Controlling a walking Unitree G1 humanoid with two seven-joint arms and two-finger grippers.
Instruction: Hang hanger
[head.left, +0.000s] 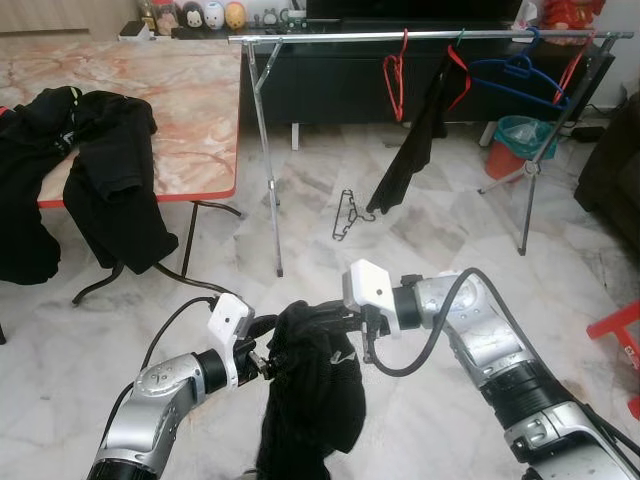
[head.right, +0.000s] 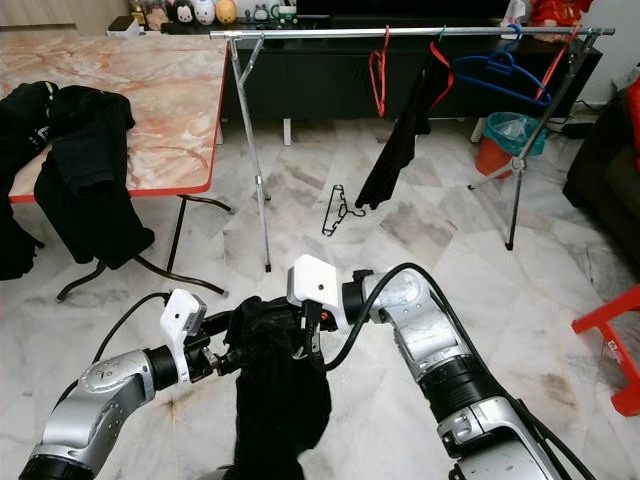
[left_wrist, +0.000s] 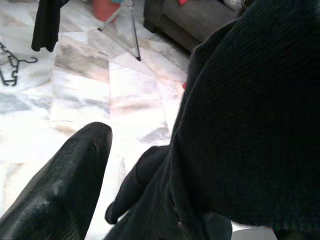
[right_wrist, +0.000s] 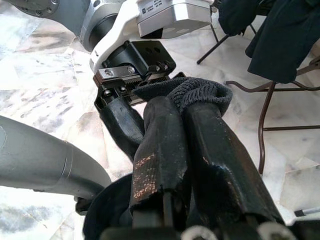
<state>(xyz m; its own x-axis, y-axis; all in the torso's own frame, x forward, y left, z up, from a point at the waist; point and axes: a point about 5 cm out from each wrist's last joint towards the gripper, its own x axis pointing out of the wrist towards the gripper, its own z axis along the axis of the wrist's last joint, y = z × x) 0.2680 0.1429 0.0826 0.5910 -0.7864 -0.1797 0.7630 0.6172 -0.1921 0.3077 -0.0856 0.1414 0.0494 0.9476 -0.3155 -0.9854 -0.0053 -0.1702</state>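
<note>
Two surfaces fill the room: pale marble floor and a pink marble tabletop draped with dark clothes. Beyond stands a metal rail carrying red hangers, a blue hanger and a hanging black cloth. One black hanger lies on the floor beneath it. Nearest, the right tool is clamped on a black garment; the left tool touches it, grip unclear.

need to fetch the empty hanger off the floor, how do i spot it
Find the long metal clothes rail on its folding legs across the marble floor. The black hanger lies flat on the floor beneath it, beside the hem of the hanging black garment. The red hangers and blue hanger hang on the rail.
</note>
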